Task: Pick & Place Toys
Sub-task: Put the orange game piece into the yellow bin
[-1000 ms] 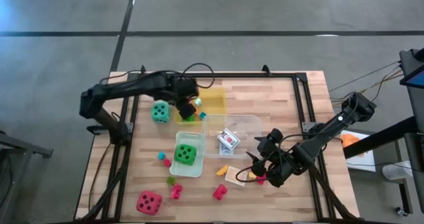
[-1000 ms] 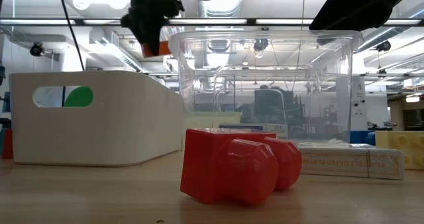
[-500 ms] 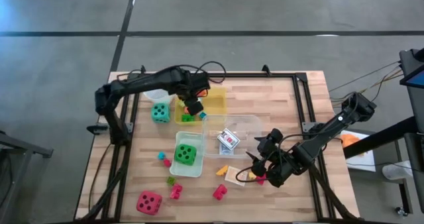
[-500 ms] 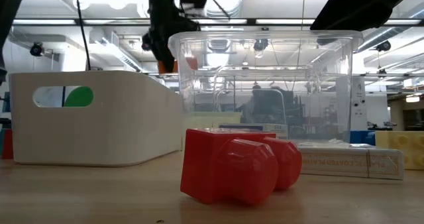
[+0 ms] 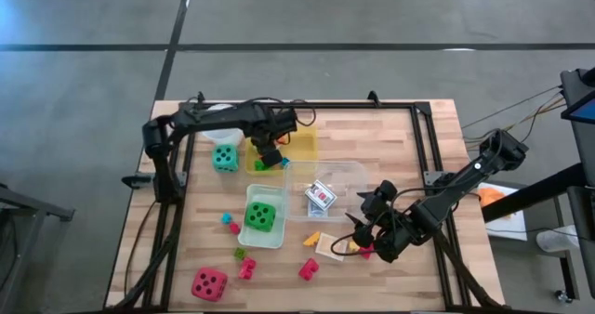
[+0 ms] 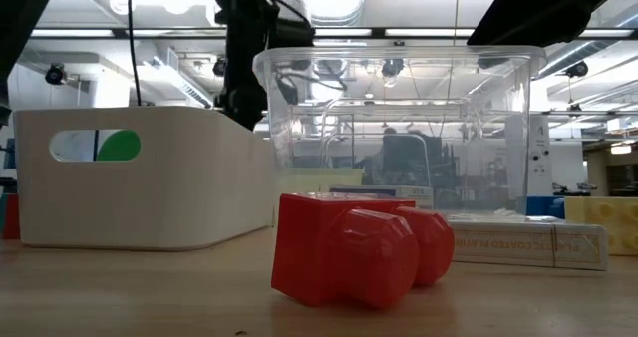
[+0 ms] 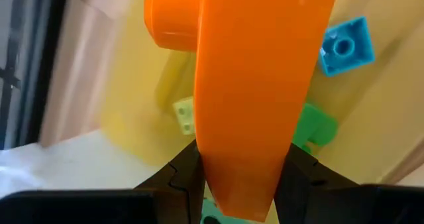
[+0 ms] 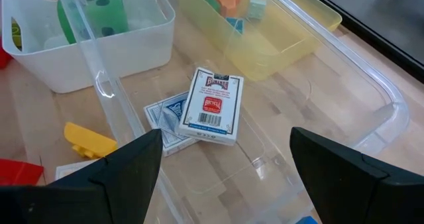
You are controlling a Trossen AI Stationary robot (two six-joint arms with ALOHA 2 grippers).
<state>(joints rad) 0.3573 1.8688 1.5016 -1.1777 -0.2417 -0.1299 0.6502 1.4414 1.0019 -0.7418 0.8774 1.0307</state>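
Note:
My left gripper (image 5: 270, 151) points down into the yellow tray (image 5: 302, 139), shut on an orange block (image 7: 258, 85). Under it in the tray lie a blue block (image 7: 343, 46), a green block (image 7: 315, 124) and a pale green one (image 7: 184, 114). My right gripper (image 5: 367, 232) hangs open and holds nothing, over the near right of the table. It looks at a white card pack (image 8: 213, 106) lying in the clear box (image 5: 337, 189). A green die (image 5: 262, 215) sits in the white bin (image 5: 263, 238). The teal die (image 5: 224, 156) and the red die (image 5: 209, 283) rest on the wood. My left gripper pinches the orange block's upper end (image 7: 225, 168) between its two fingers (image 7: 185, 177), one on each broad side. The fingers come from above, pointing steeply down. The block hangs below them along their length, over the tray's inside; its lower end runs out of the picture.
A white round cup (image 5: 217, 133) stands under the left arm at the far left. Red blocks (image 5: 308, 269), a yellow block (image 5: 313, 238) and small pieces (image 5: 226, 221) lie along the near side. In the low view a red block (image 6: 349, 247) sits in front of the bin and box.
My left gripper has sunk toward the yellow tray with the orange block, shifting a little toward the table's right edge and rolling about its own line. In the low view the block has dropped out of sight behind the containers.

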